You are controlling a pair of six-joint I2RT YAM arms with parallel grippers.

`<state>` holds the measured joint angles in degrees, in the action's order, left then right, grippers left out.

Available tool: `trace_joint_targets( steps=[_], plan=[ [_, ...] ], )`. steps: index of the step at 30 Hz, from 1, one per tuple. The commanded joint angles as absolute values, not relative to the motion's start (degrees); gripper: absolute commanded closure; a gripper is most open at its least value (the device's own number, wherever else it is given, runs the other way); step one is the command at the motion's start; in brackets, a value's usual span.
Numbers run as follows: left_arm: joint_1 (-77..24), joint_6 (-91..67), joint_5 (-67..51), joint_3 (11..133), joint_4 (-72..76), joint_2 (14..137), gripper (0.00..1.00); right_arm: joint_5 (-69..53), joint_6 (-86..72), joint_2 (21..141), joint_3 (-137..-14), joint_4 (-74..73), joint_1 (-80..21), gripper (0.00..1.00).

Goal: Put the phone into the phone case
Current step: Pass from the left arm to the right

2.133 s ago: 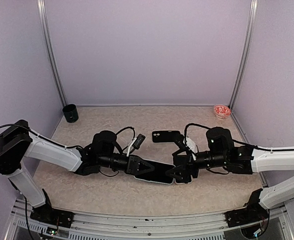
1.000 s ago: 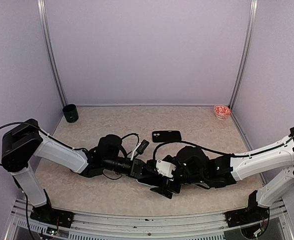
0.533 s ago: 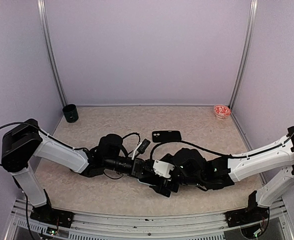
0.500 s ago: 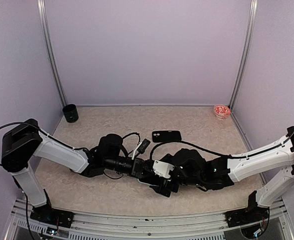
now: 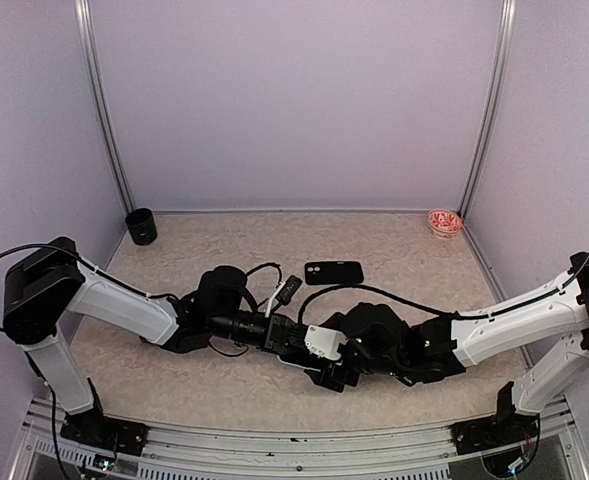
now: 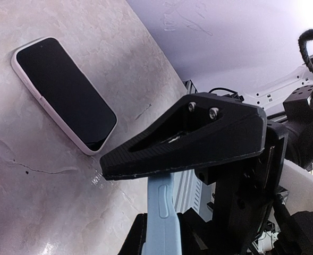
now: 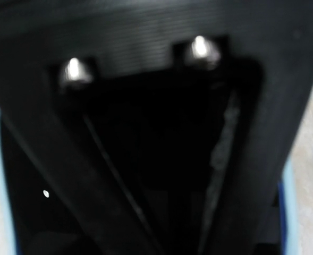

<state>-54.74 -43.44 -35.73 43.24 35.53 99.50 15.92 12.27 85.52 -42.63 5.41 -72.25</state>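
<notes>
Left hand (image 5: 290, 336) clenched on a light-blue phone case (image 6: 159, 212), with the right hand (image 5: 332, 370) right beside it, near the middle of the tabletop (image 5: 404, 250).
In the left wrist view the case shows its thin edge beneath that hand's black finger (image 6: 183, 138). The right hand reaches in from the right to the same spot. Its own view is a dark blur, so I cannot tell whether it is released or grasping. The phone (image 5: 334, 272), black-faced with a pale rim, lies flat on the tabletop beneath the right hand, apart from the case. Farther out, a dark cup (image 5: 141, 227) stands at the back left and a small red-and-white bowl (image 5: 444, 222) at the back right.
</notes>
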Motion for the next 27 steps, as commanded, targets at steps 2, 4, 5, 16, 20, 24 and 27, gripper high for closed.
trace_joint_targets(
  steps=[2, 4, 5, 16, 20, 24, 27],
  plan=[
    [-54.90, -43.65, -36.08, 44.83, 39.84, 99.84, 1.00, 16.25, 11.55, 85.80, -44.07, 5.89, -72.86, 0.09],
    [-54.93, -43.71, -36.11, 44.75, 40.00, 99.84, 1.00, 16.43, 11.35, 86.10, -44.18, 5.98, -72.86, 0.06],
    [-54.93, -43.81, -36.08, 44.72, 40.08, 99.96, 1.00, 16.63, 11.22, 86.28, -44.25, 5.98, -72.86, 0.05],
    [-55.01, -44.36, -36.29, 44.56, 41.13, 100.67, 1.00, 17.86, 9.72, 86.04, -44.39, 7.13, -72.86, 0.04],
    [-55.03, -44.30, -36.28, 44.40, 41.30, 100.72, 1.00, 17.41, 9.54, 86.16, -44.28, 7.17, -72.86, 0.09],
    [-55.10, -44.45, -36.12, 44.14, 41.60, 100.89, 1.00, 16.43, 9.16, 86.56, -44.61, 6.68, -72.86, 0.20],
    [-55.18, -44.56, -36.09, 44.08, 41.75, 100.99, 1.00, 15.40, 8.99, 86.66, -44.72, 6.59, -72.86, 0.29]
  ],
)
